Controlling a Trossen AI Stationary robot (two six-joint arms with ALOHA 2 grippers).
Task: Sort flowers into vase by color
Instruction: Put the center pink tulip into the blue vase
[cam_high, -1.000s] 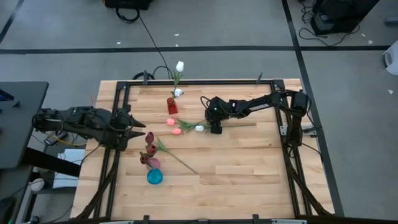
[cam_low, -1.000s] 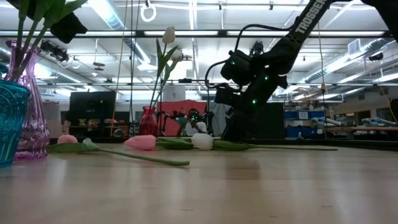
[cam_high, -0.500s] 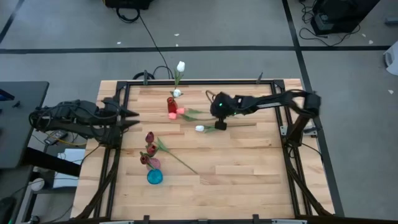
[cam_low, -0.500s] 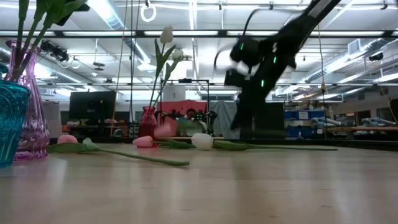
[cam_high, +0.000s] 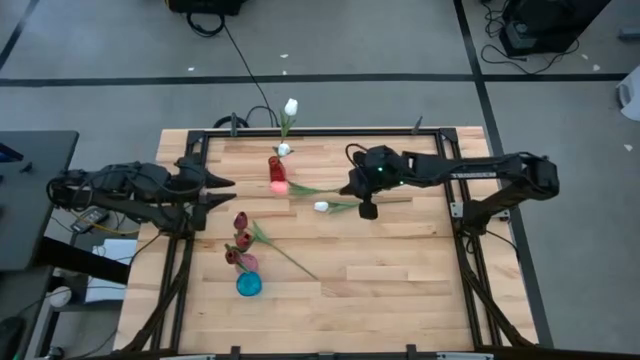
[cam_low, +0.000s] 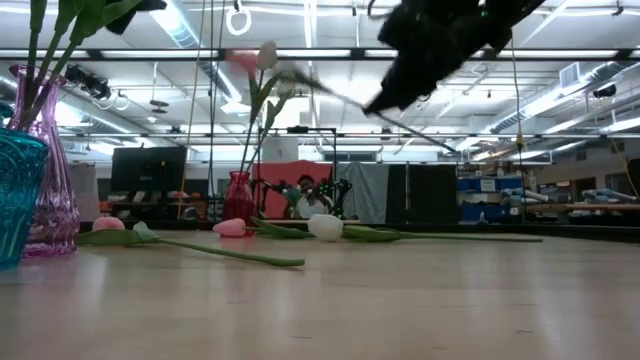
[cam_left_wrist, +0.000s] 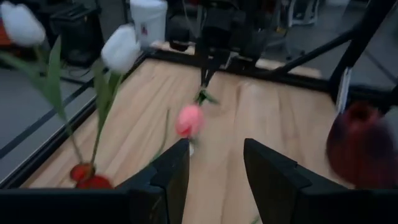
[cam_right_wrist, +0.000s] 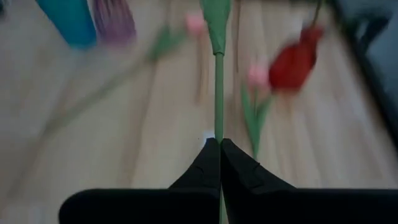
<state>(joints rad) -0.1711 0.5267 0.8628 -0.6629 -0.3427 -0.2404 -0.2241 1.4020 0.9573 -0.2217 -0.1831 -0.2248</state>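
Observation:
My right gripper (cam_high: 366, 207) is shut on a pink tulip, whose head (cam_high: 281, 186) hangs in the air beside the red vase (cam_high: 275, 168). The low view shows that head (cam_low: 243, 62) raised high above the table. Two white tulips (cam_high: 289, 107) stand in the red vase. A white tulip (cam_high: 321, 207) and another pink one (cam_low: 228, 228) lie flat on the table. Maroon tulips (cam_high: 240, 220) stand in the purple vase (cam_high: 245, 262), next to the blue vase (cam_high: 248, 285). My left gripper (cam_high: 226, 183) is open at the table's left side, pointing at the red vase. My right gripper pinches the pink tulip's green stem (cam_right_wrist: 219, 118) between its two fingertips (cam_right_wrist: 210, 155), toward the end away from the head. The stem runs straight on forward from the fingers. The tulip is lifted clear of the table, with its head (cam_left_wrist: 188, 120) out toward the red vase.
A loose flower with a long green stem (cam_high: 285, 255) lies slanting on the table near the purple vase. A black frame (cam_high: 320, 131) runs around the wooden table top. Bare wood (cam_high: 400, 270) lies toward the near right.
My right gripper has risen and drawn back toward the table's right, lifting the pink tulip off the table; its head has swung up and toward the red vase. My left gripper has moved from beside the maroon tulips toward the far edge.

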